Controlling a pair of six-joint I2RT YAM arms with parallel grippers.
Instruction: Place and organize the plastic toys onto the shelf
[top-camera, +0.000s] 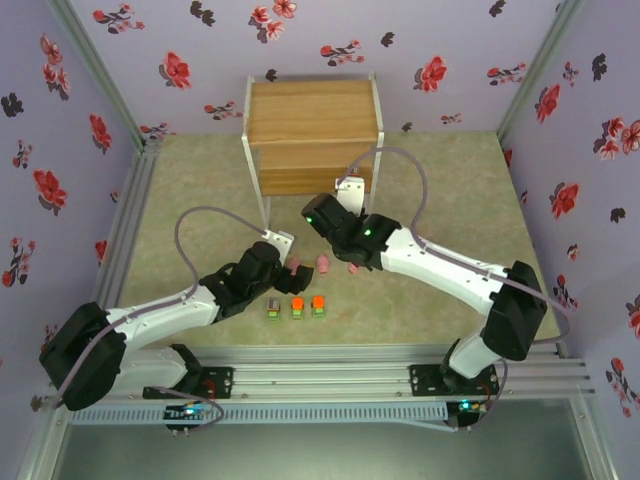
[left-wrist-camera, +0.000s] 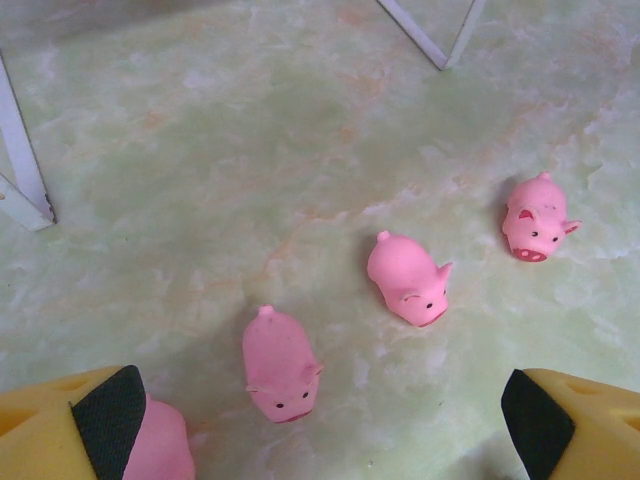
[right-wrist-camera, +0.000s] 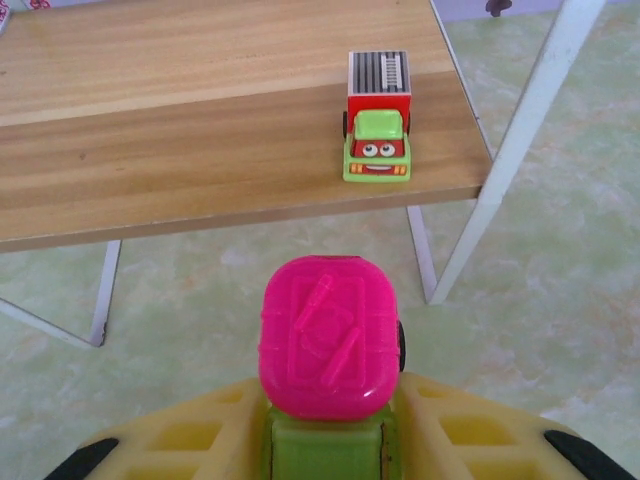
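Observation:
My right gripper (right-wrist-camera: 325, 445) is shut on a small block toy (right-wrist-camera: 328, 335) with a bright pink top and a green base, held just in front of the shelf's lower board (right-wrist-camera: 200, 150). A red and green block toy (right-wrist-camera: 378, 120) stands on that board near its right front corner. My left gripper (left-wrist-camera: 320, 430) is open and low over the mat, with three pink pigs (left-wrist-camera: 281, 365) (left-wrist-camera: 408, 279) (left-wrist-camera: 536, 219) ahead of it. Another pig (left-wrist-camera: 160, 445) lies against its left pad (left-wrist-camera: 110, 415). From above, the shelf (top-camera: 312, 110) stands at the back, with the right gripper (top-camera: 320, 215) at its front.
Three block toys (top-camera: 273, 308) (top-camera: 297, 306) (top-camera: 319, 304) stand in a row on the mat near the front, just to the front of the left gripper's fingers. White shelf legs (left-wrist-camera: 430, 35) (right-wrist-camera: 520, 140) rise close to both grippers. Flowered walls enclose the table.

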